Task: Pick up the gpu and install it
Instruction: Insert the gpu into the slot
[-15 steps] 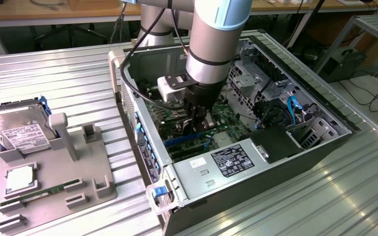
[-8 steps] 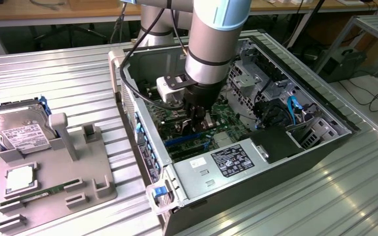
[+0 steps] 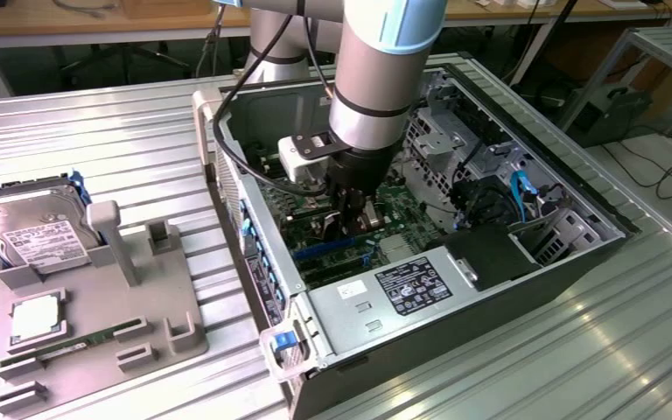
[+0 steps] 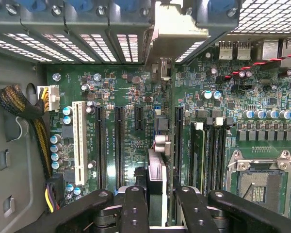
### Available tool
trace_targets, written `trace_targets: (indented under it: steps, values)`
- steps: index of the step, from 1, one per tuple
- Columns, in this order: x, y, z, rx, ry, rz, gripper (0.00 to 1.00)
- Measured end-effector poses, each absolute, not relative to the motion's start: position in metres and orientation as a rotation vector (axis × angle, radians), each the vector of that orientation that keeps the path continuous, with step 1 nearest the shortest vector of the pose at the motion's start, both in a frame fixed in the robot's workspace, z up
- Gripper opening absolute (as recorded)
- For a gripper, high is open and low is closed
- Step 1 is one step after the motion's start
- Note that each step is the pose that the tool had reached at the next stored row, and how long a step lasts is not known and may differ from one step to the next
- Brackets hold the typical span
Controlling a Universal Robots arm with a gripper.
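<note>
My gripper (image 3: pixel 352 224) is down inside the open computer case (image 3: pixel 570 232), just above the green motherboard (image 3: pixel 401 210). In the wrist view the gripper (image 4: pixel 159 196) is shut on the gpu (image 4: pixel 156 177), which I see edge-on as a thin dark card between the two black fingers (image 4: pixel 136 208). The card's pale metal end bracket (image 4: pixel 172 29) reaches the slotted rear wall of the case. The card stands upright over the row of black expansion slots (image 4: pixel 119 145), beside the long slot (image 4: pixel 178 141). Whether its edge sits in a slot is hidden.
A grey fixture tray (image 3: pixel 102 328) on the exterior view's left holds a silver hard drive (image 3: pixel 32 232), a processor chip (image 3: pixel 35 317) and a green memory stick (image 3: pixel 73 348). Inside the case are the power supply (image 3: pixel 406 289), a white slot (image 4: pixel 79 141), the processor socket (image 4: pixel 259 182) and a cable bundle (image 4: pixel 24 104).
</note>
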State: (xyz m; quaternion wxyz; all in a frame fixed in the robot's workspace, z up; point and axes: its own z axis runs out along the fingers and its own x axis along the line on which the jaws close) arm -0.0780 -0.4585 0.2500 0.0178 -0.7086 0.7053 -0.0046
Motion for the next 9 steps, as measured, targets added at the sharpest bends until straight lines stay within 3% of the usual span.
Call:
trace_targets:
  steps: [9]
  values:
    - [-0.0788,-0.4586,0.2471,-2.202,2.192,-0.014,0.27]
